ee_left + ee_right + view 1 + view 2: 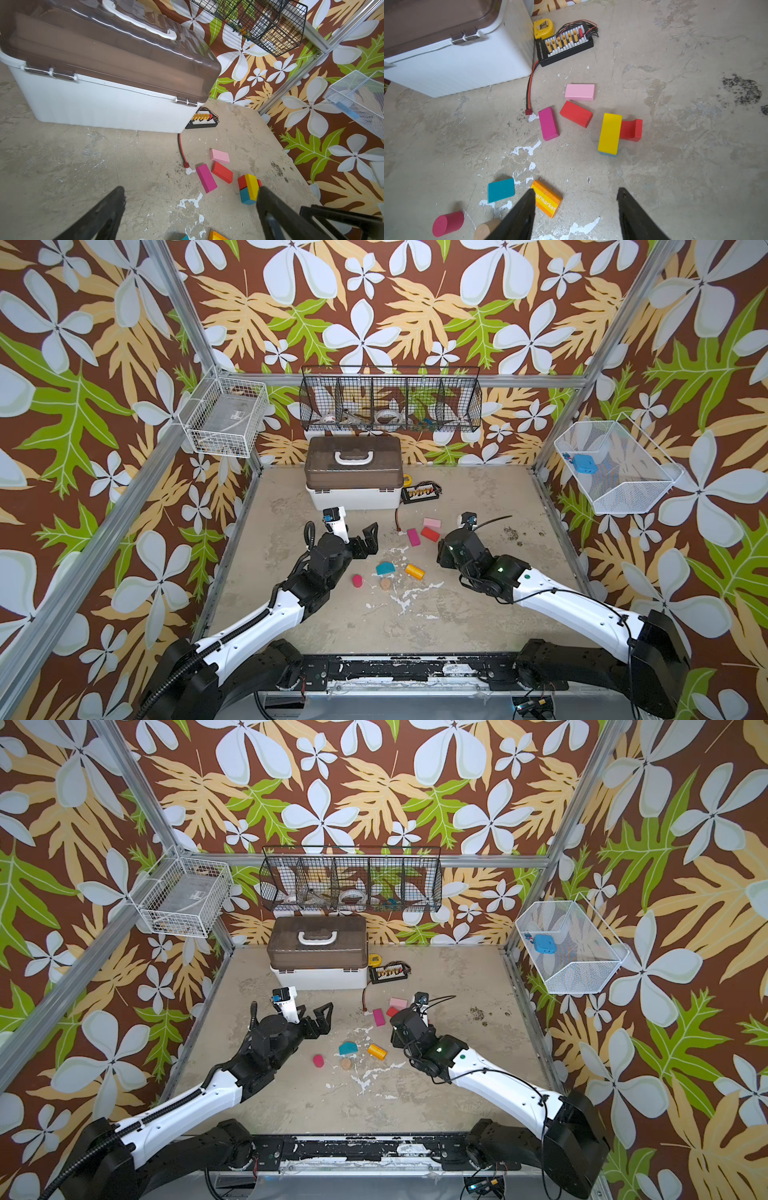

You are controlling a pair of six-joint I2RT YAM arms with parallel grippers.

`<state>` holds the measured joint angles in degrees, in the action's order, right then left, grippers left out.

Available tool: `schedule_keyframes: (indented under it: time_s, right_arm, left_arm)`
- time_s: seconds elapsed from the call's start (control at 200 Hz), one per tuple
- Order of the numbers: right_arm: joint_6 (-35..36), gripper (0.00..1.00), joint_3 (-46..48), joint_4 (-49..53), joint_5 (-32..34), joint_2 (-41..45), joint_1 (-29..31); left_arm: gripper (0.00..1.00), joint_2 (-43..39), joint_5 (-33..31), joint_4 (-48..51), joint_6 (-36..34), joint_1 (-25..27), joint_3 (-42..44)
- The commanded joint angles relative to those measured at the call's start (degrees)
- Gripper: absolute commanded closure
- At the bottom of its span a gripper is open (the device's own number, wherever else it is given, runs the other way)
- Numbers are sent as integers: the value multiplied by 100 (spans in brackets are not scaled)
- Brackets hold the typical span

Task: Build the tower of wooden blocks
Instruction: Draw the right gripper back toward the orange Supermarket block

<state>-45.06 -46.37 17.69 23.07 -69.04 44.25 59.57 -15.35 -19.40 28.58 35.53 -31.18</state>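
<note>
**Both top views:** the right arm hides the tower. The left tool is apart, empty and well off.

**Left wrist view:** the tower stands on the desk, with the blue cube beneath.

**Right wrist view:** the right tool is apart and empty. The yellow bar lies ahead, its long axis pointing away from the tool. The right arm is judged nearer.

Both top views are looking down over the whole table; both wrist cameras are showing the pink block.
</note>
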Motion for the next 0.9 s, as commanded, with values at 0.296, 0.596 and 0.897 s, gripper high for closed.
schedule_keyframes:
  time_s: [0.296, 0.596, 0.897]
  right_arm:
    - [330, 29, -144, -653, -931, -1452, 400]
    - [-503, 3, -1078, 52, 3, -2921, 712]
    - [-647, 0, -1454, 129, 197, -3755, 877]
  left_arm:
    - [0, -117, -232, -70, -3, -11, 15]
    - [0, -114, -127, -117, 15, -11, 16]
    - [0, -92, -44, -78, 20, -10, -23]
